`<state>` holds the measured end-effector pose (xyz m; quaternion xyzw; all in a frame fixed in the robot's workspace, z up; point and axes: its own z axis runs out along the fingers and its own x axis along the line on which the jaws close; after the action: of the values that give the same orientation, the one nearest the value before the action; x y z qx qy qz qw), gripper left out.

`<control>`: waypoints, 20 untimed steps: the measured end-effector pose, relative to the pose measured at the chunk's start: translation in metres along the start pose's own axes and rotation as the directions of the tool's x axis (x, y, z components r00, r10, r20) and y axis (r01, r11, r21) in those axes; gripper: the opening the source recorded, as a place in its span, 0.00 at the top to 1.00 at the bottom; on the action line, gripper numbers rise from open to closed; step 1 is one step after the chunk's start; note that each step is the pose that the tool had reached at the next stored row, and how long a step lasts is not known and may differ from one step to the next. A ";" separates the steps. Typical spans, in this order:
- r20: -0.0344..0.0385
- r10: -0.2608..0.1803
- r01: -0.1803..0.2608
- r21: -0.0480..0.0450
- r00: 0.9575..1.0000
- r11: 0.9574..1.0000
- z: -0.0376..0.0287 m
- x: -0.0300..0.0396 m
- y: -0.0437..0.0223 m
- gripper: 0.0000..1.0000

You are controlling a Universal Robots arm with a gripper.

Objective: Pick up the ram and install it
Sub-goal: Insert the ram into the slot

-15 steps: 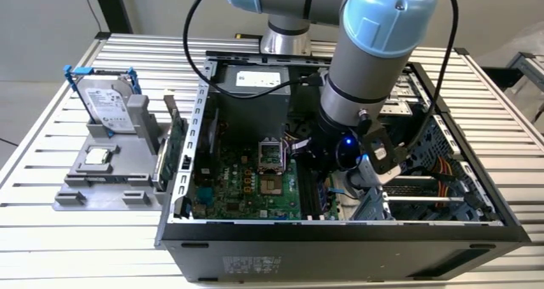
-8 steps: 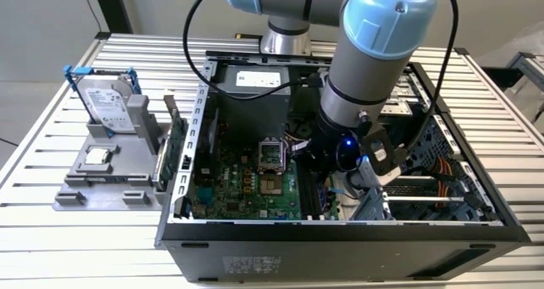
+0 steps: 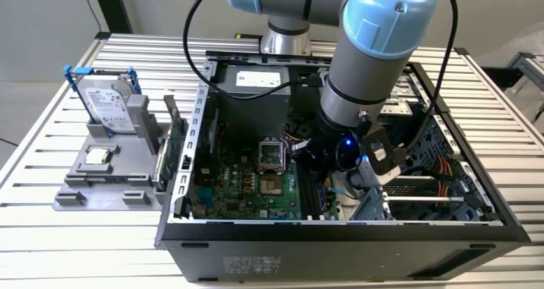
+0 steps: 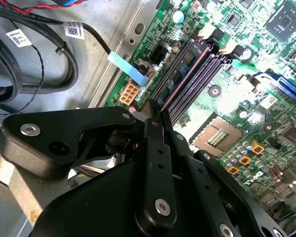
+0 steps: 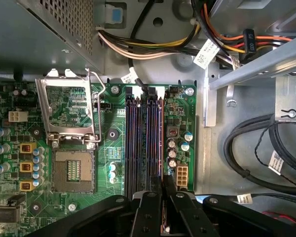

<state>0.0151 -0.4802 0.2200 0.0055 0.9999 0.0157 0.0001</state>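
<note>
1. We see the gripper (image 5: 164, 190) closed narrow on the ram (image 5: 164, 183), edge-on, long axis along the memory slots (image 5: 144, 143) at the motherboard's (image 5: 64, 197) edge.
2. The exterior view adds the hard drive (image 3: 109, 107) outside the computer case (image 3: 340, 238).

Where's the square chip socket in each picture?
Exterior view: socket mid-board, to the exterior view's left of the arm.
First wrist view: socket beside the long slots.
Second wrist view: socket beside the same slots.
Shared landmark: the long slots.
</note>
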 end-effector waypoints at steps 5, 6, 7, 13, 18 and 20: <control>0.000 0.000 0.000 0.000 1.000 1.000 0.0000 0.0000 0.0000 1.00; 0.000 0.000 0.000 0.000 1.000 1.000 0.0001 0.0000 0.0001 1.00; 0.000 0.000 0.000 0.000 1.000 1.000 0.0001 0.0000 0.0000 1.00; 0.000 0.004 -0.004 0.000 1.000 1.000 0.0003 0.0003 0.0002 1.00; 0.000 0.011 -0.011 0.000 1.000 1.000 0.0005 0.0012 0.0002 1.00; 0.000 0.012 -0.012 0.000 1.000 1.000 0.0023 0.0012 0.0002 1.00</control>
<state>0.0139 -0.4798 0.2177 0.0113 0.9998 0.0159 0.0001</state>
